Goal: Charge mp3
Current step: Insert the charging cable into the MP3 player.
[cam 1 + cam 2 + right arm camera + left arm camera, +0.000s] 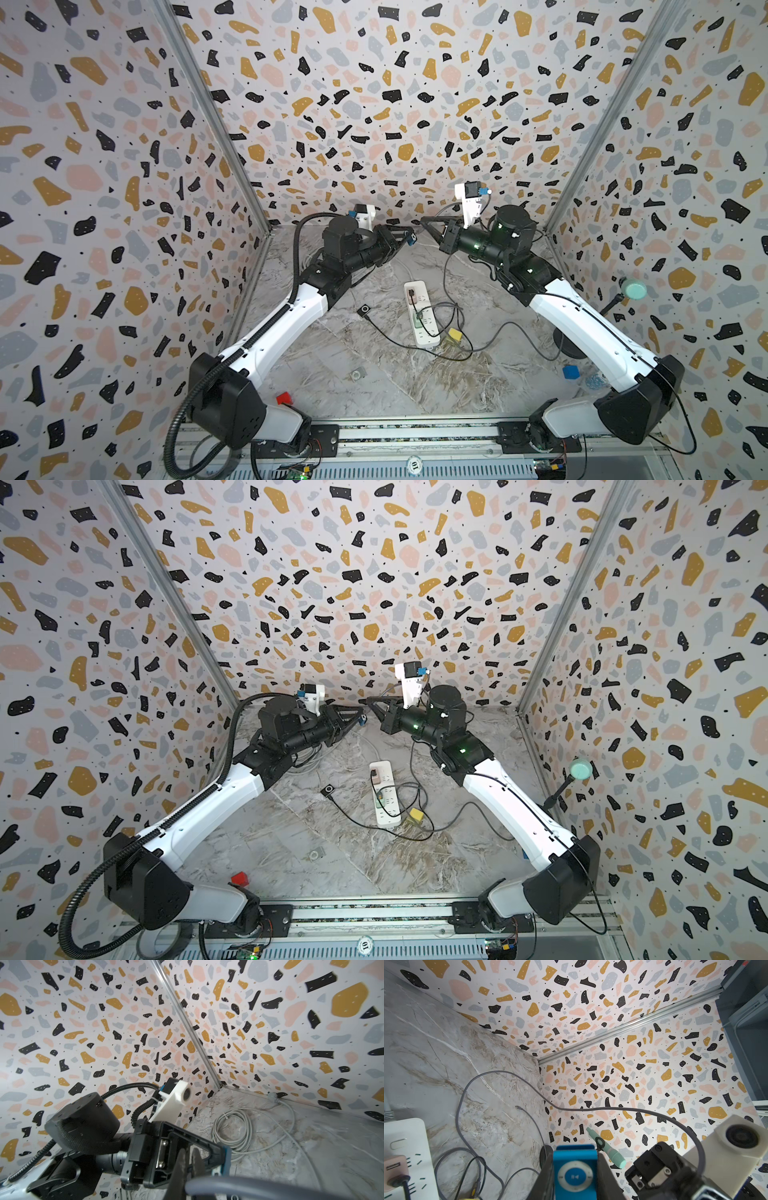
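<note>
A blue mp3 (575, 1174) with a round white control wheel sits clamped between the jaws of my left gripper (409, 237), raised over the back of the table; in a top view it shows as a blue tip (363, 719). Facing it, a short way off, my right gripper (424, 223) is shut on a grey charging cable (591, 1109), which crosses blurred right in front of its fingers (182, 1165). That cable hangs down (444, 270) toward the white power strip (422, 316), where a pink charger (394, 1167) is plugged in.
A black mp3 (364, 309) with a black lead lies left of the strip. Also here: a yellow cube (455, 333), a red cube (284, 398), a blue cube (570, 372), a teal microphone on a stand (633, 289), and a coiled grey wire (232, 1132) in the back corner.
</note>
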Robot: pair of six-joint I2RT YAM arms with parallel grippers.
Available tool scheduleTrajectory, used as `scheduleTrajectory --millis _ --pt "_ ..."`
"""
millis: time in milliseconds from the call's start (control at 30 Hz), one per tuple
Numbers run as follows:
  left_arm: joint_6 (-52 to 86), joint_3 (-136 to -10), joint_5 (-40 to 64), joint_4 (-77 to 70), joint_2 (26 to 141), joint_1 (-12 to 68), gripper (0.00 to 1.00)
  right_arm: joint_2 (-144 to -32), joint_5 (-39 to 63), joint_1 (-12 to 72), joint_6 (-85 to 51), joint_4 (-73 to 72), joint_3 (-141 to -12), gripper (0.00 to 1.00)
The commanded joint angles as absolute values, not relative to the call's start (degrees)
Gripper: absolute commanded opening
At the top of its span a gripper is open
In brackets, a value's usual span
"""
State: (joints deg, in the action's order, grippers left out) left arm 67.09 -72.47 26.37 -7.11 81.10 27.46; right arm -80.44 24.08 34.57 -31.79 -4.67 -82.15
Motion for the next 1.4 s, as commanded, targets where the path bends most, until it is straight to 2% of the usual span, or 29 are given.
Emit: scheduleTrajectory --millis 0,533,1367 --pt "67.67 -72.2 27.77 -10.81 80.16 27.78 0.0 -79.87 22.96 35.51 -30.01 -6.35 -85.0 0.0" --pt "67.48 -72.25 29.0 -11.8 80.28 27.78 0.0 -79.6 19.6 34.77 -29.37 -3.36 -83.54 0.0" --pt "67.94 -72.81 29.71 -13.99 81.62 28.22 0.0 -80.21 21.52 34.29 -30.65 -4.05 -81.92 0.0"
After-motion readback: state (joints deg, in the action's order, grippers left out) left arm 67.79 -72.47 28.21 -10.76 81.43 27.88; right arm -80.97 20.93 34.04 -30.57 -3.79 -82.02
